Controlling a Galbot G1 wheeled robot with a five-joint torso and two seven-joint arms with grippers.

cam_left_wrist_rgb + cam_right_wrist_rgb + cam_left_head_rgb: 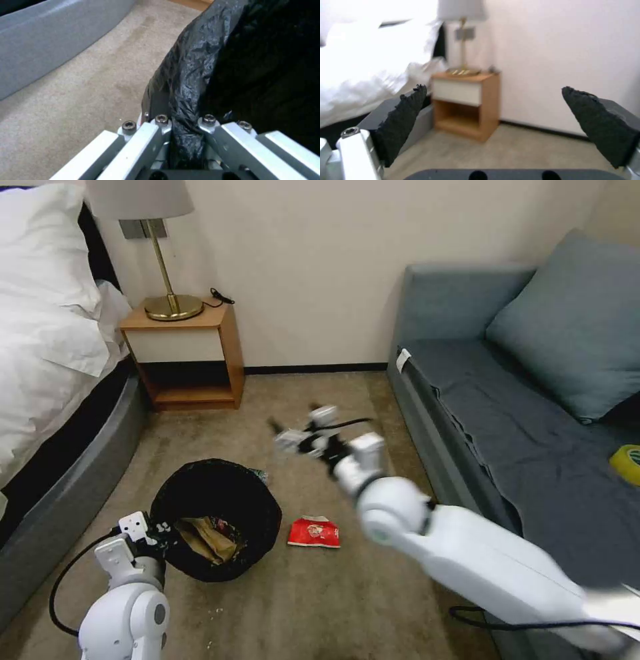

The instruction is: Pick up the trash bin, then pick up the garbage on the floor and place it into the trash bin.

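The trash bin (217, 517), round and lined with a black bag, sits low over the carpet. My left gripper (157, 532) is shut on its near-left rim; the left wrist view shows the black bag rim (186, 100) pinched between the fingers. Inside the bin lie a crumpled tan paper bag (203, 540) and a small dark wrapper. A red snack packet (314, 531) lies on the carpet just right of the bin. My right gripper (297, 437) hangs open in the air beyond the packet, its dark pads (403, 117) spread wide with nothing between them.
A bed (53, 380) fills the left side. A wooden nightstand (187, 357) with a brass lamp stands at the wall. A grey sofa (507, 407) runs along the right, with a yellow tape roll (627, 463) on its seat. Open carpet lies between.
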